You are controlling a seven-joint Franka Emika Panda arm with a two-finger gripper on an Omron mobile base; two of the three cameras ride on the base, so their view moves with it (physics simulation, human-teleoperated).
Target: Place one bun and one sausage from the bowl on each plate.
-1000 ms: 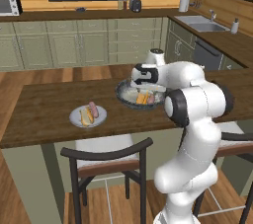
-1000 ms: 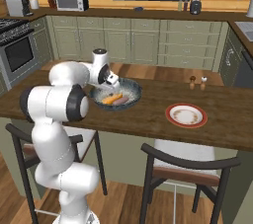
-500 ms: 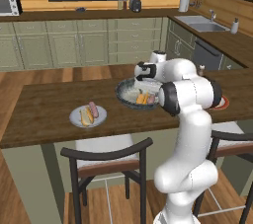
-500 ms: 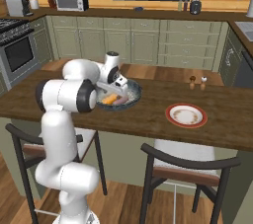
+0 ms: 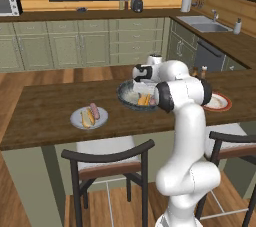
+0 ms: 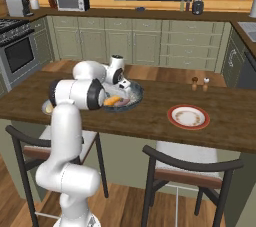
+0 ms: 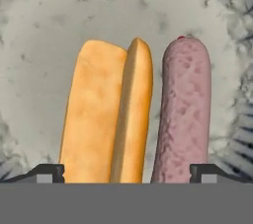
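Gripper: we see our gripper point(image 7: 126, 171) spread wide, the two dark tips far apart at the bottom of the hand view, gripping nothing; both the bun and the sausage lie in the gap between them.
Gripper position: in the left base view our gripper point(image 5: 142, 73) hangs over the bowl, low above its contents; the right base view shows it point(image 6: 124, 82) over the bowl too.
Bun: we look straight down on one yellow-orange bun point(image 7: 108, 114), split lengthwise, lying on the bowl's floor just beside the sausage; it shows as an orange spot point(image 5: 144, 100) in the left base view and point(image 6: 112, 101) in the right one.
Sausage: one pinkish-brown sausage point(image 7: 184, 109) lies parallel to the bun, right of it in the hand view, touching or nearly so; we cannot tell which.
Bowl: the dark speckled bowl point(image 5: 126, 92) stands mid-counter; its pale mottled inside point(image 7: 123, 11) surrounds the food. In the right base view its rim point(image 6: 136, 92) shows past our arm.
Grey plate: a light grey plate point(image 5: 75, 119) sits well left of the bowl, carrying a bun point(image 5: 86, 117) and a sausage point(image 5: 94, 111) side by side.
Rimmed plate: the white plate with red-orange rim point(image 6: 188, 116) lies well apart from the bowl on the other side, bare of food; in the left base view its edge point(image 5: 221, 102) peeks past our arm.
Counter: a dark wooden counter point(image 6: 150, 118) bears all of this.
Shakers: two small shakers point(image 6: 199, 84) stand behind the rimmed plate.
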